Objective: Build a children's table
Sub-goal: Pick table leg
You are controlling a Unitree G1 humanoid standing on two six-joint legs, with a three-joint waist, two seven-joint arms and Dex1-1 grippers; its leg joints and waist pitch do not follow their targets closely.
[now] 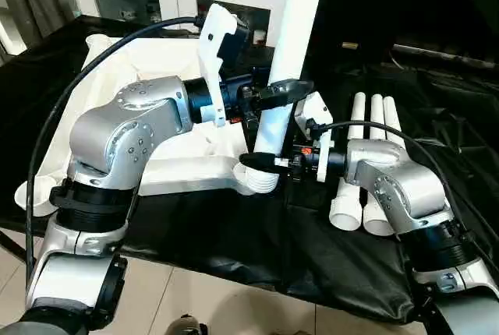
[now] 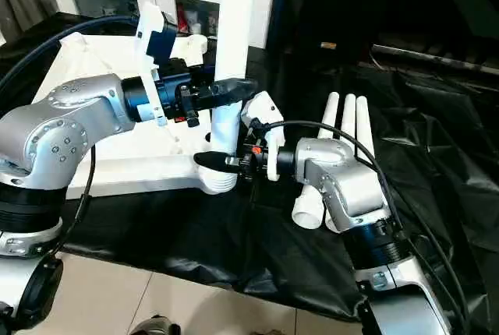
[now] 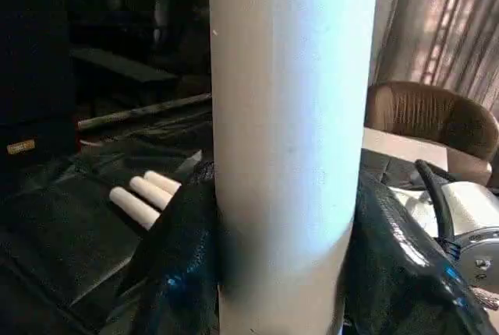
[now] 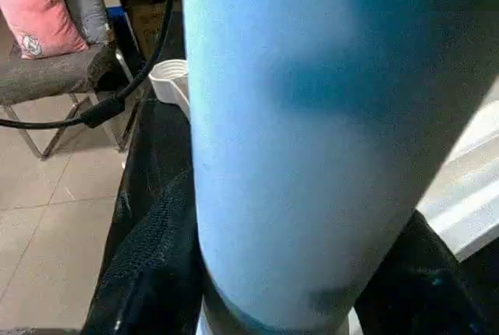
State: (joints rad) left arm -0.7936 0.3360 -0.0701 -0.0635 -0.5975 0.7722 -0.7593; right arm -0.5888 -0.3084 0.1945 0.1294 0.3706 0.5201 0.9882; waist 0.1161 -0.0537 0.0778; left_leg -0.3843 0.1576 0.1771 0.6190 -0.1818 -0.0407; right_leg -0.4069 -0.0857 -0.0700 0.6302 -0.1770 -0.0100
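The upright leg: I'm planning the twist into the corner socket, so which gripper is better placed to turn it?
Probably the right gripper: it clamps the upright leg just above the corner socket. The left gripper, gripping higher, looks better placed to steady it.

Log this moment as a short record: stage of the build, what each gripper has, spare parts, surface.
stage: one leg is held upright, not yet in the near corner socket of the tabletop, which lies underside up
left gripper: closed around the leg higher up
right gripper: closed around the leg just above the socket
spare parts: three legs lying side by side to the right
surface: black sheet
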